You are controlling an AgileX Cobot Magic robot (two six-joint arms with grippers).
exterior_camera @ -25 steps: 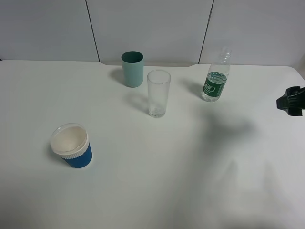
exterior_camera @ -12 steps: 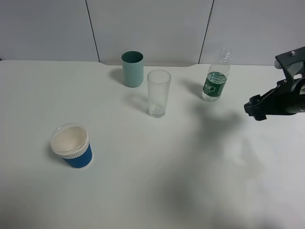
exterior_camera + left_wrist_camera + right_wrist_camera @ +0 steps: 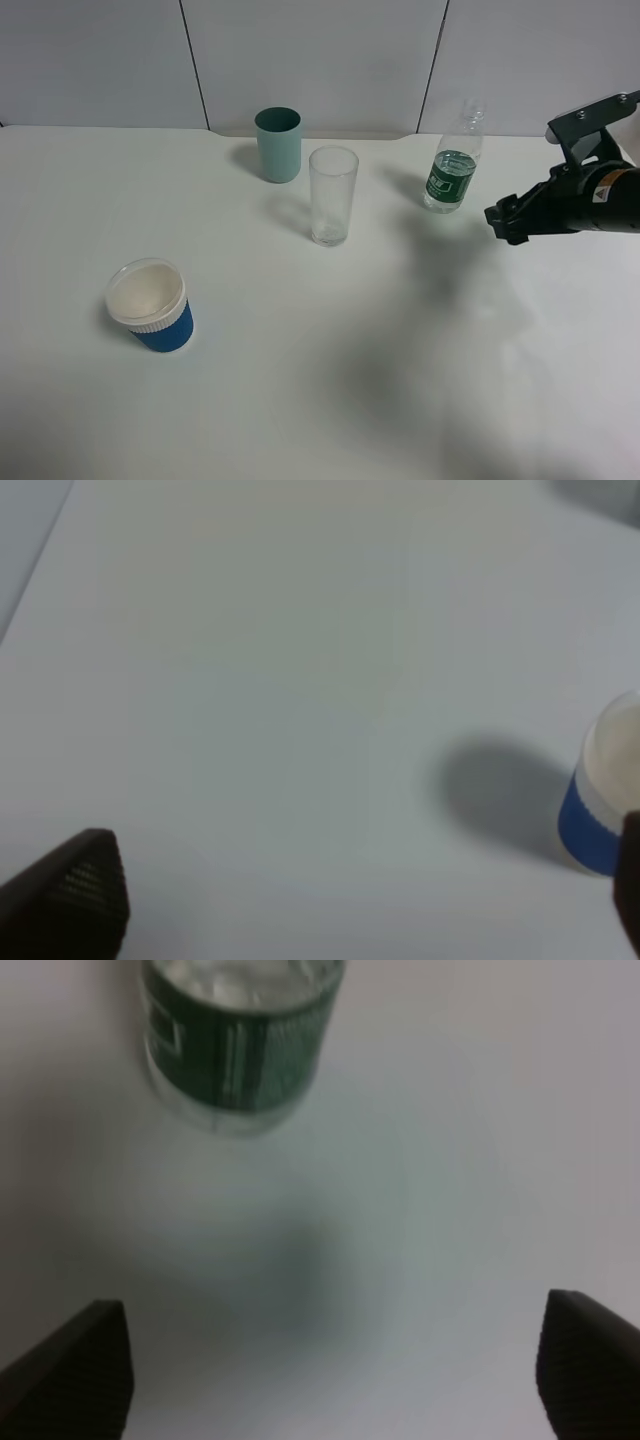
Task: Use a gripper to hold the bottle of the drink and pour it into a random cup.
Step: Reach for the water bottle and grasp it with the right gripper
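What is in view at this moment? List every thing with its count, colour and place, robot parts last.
small clear plastic bottle with a dark green label band: one, clear and green, upright at the back right of the table.
tall clear drinking glass: one, clear, upright at the back centre.
teal plastic cup: one, teal, behind and left of the glass, near the wall.
blue paper cup with a white rim: one, blue and white, front left.
white table: one, white, under everything.
grey panelled wall: one, grey, behind the table.
right gripper: one, black, open, right of the bottle, not touching it.
left gripper: one, black, open, seen only in the left wrist view, near the blue cup.
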